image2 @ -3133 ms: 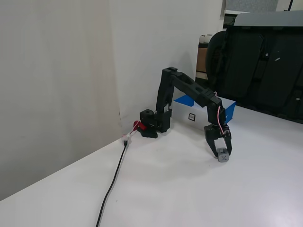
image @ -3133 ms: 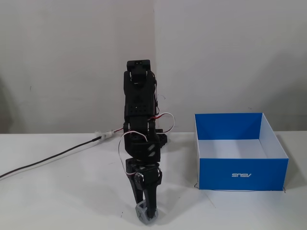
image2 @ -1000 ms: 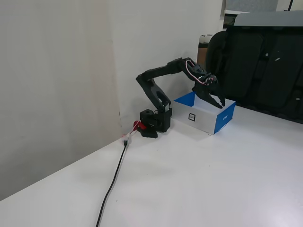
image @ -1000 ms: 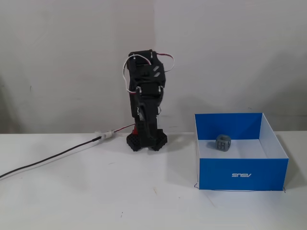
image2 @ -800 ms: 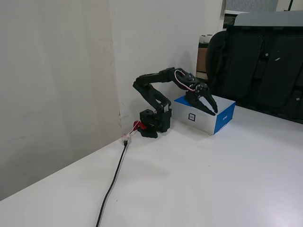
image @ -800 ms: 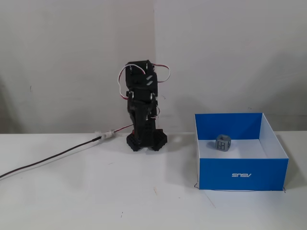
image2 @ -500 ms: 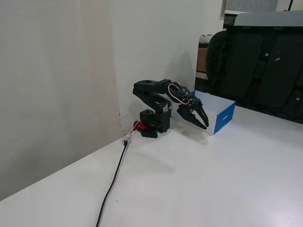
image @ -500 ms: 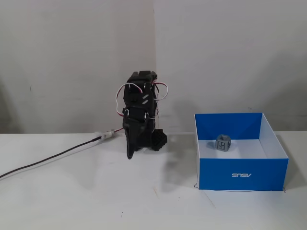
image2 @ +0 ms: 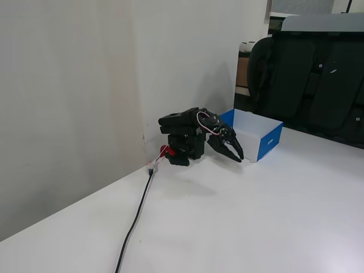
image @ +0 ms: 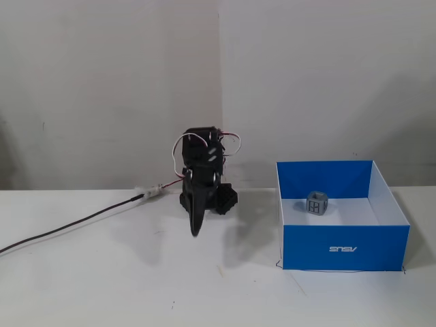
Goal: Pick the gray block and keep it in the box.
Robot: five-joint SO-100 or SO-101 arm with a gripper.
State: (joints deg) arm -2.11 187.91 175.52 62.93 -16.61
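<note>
Folded low over own base, the arm [image: 204, 170], near the wall, well apart from the box [image: 344, 248] in a fixed view. Hung down toward the table [image: 102, 272], the gripper [image: 196, 228], with nothing in it. Seemed pressed together or nearly so in the frontal fixed view; in the side fixed view, gripper [image2: 237, 156] tips close to each other, perhaps a thin gap, so cannot tell with certainty.

Rested already inside the box, the block [image: 317, 203], on the white floor, near the back blue wall, a bit left of the middle, upright with dark marks on the front face. Not visible in the side fixed view, hidden behind the box [image2: 267, 142] wall.

Judged from this: placing step apparently finished, arm parked in rest pose, task as good as complete. Called for little from the next move, probably only holding the rest pose. If a new cycle were wanted, needed first lifting the arm, spreading the claw, and reaching over the box rim without pushing the wall.

Lay across the table to the base, a black cable [image: 75, 225].
</note>
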